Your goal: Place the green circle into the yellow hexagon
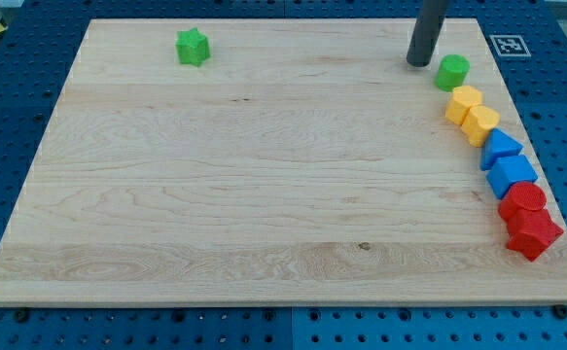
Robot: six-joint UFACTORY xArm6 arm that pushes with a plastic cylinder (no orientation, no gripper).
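Right now my tip [419, 64] stands on the wooden board [264, 175] just to the view's left of the green circle [451, 72], a shade higher in the view, with a sliver of bare wood between them as far as I can make out; whether it brushes the block I cannot tell. There are no jaws to speak of: the rod is a plain dark stick and holds nothing. Taking the green circle as the landmark, the yellow hexagon [464, 101] lies just below it and a touch to the view's right, near but seemingly not quite touching. A second yellow block [480, 124] sits against the hexagon's lower right, its shape too foreshortened to name. Further down the same curving line from the circle come a blue triangle-like block [500, 149], another blue block [512, 175], a red circle [526, 199] and a red star [533, 233]. Far to the view's left of the circle, at about the same height, is a green star [194, 47]. I judge the task to be in its closing step: the circle is nearly home. The next move calls for a short, gentle push toward the view's bottom and slightly right, which means coming round to the circle's upper side first, since a shove from the present spot would likely send it toward the board's right edge.
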